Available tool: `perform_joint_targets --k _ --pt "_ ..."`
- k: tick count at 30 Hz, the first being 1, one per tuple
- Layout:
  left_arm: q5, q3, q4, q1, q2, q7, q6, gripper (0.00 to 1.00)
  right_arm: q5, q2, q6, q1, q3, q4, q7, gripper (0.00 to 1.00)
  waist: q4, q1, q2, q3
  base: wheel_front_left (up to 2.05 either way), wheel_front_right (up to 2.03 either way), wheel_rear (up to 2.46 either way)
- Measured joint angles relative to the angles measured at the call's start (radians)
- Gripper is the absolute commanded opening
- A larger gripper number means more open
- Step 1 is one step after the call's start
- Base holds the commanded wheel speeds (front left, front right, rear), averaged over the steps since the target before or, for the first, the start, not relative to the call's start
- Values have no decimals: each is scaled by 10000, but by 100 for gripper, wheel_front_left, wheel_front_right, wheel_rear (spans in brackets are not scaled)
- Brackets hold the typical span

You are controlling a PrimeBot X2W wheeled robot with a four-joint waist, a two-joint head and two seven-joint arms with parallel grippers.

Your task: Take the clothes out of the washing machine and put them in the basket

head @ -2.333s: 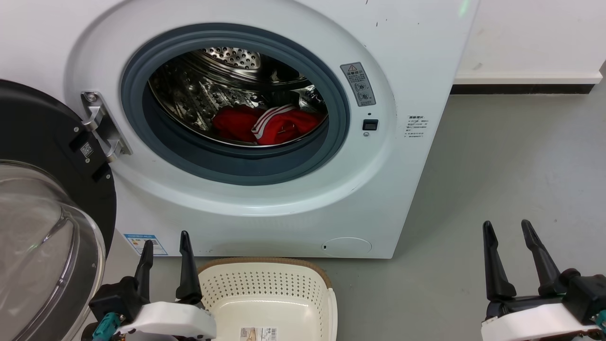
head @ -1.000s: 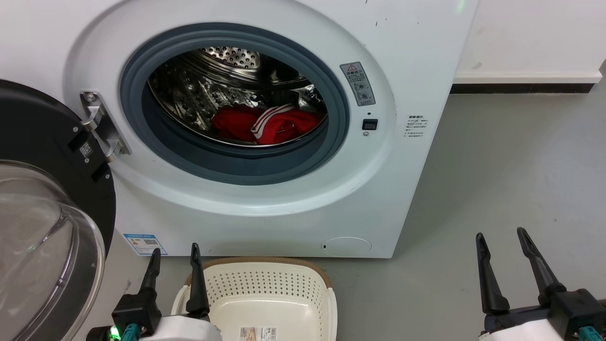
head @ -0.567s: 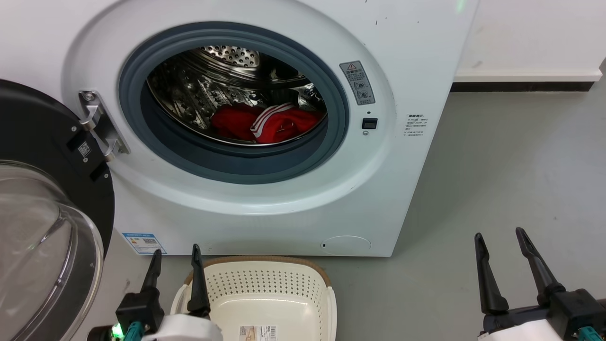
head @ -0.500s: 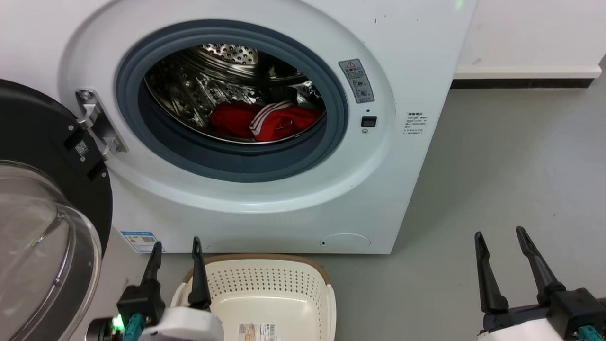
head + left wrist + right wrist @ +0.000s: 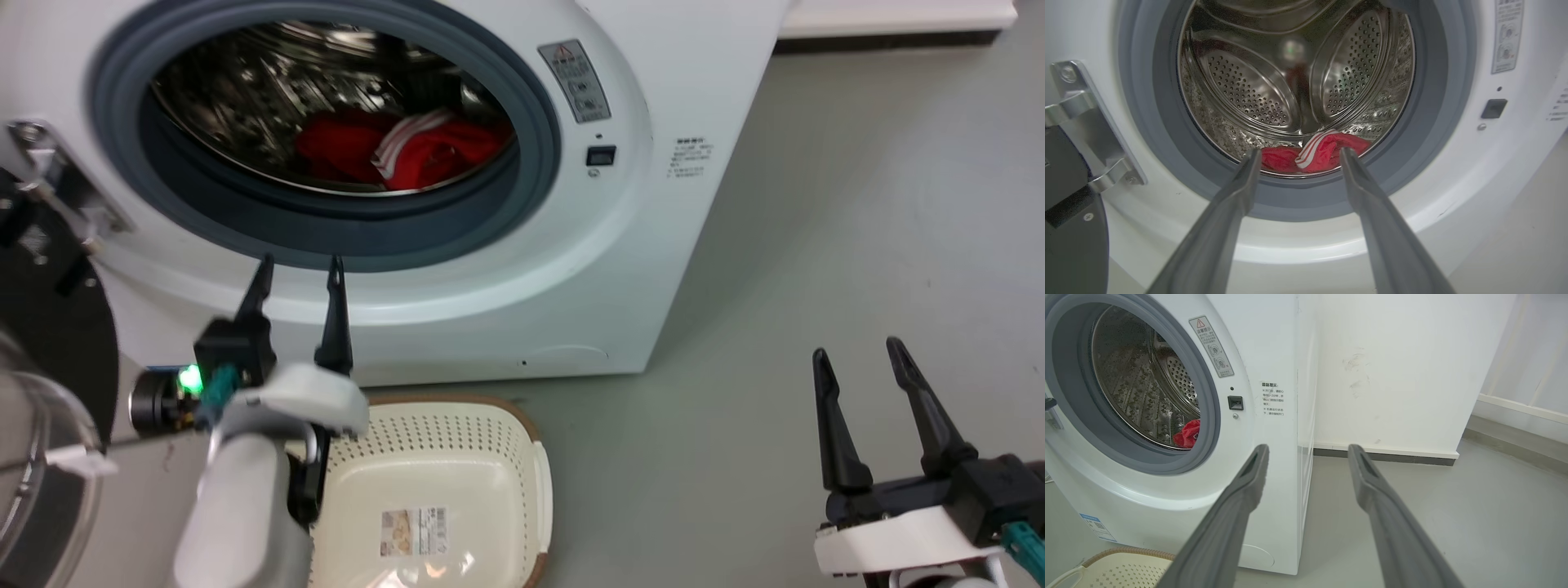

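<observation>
I have the left gripper [image 5: 300, 263] up in front of the washing machine [image 5: 702, 73], its two dark fingers spread wide with nothing between them. In the head view the tips sit against the lower curve of the grey rubber ring [image 5: 540, 151]. Through the left wrist camera I look between those fingers straight into the steel drum [image 5: 1241, 90]. The clothes [image 5: 404, 147] lie bunched on the drum floor towards the near side, apart from the tips. They are a red heap, with thin white stripes on an edge near its middle.

The round door [image 5: 45, 335] hangs open at the left, on its metal hinge [image 5: 1086, 122].

The basket [image 5: 457, 403] stands on the grey floor [image 5: 816, 204], near me and just in front of the machine's base. Its cream bottom is bare around a small label sticker [image 5: 414, 520], and my left forearm crosses its left rim.

The right gripper [image 5: 856, 349] is low at the near right over the floor, well apart from the machine. Its fingers are also spread wide and hold nothing.
</observation>
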Motion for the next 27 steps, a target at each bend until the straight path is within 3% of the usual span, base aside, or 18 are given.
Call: perform_joint_targets --k 12,27 --pt "401 -219 4061 -4732 1127 167 -499 100 456 -4 0 -1160 105 -127 0 100 -844 0 0 1830 0 0 0" --pt "874 -1106 6878 -9483 2537 2980 -993 100 1415 -6 0 -2450 334 -291 0 100 -1926 1 0 4354 0 0 0"
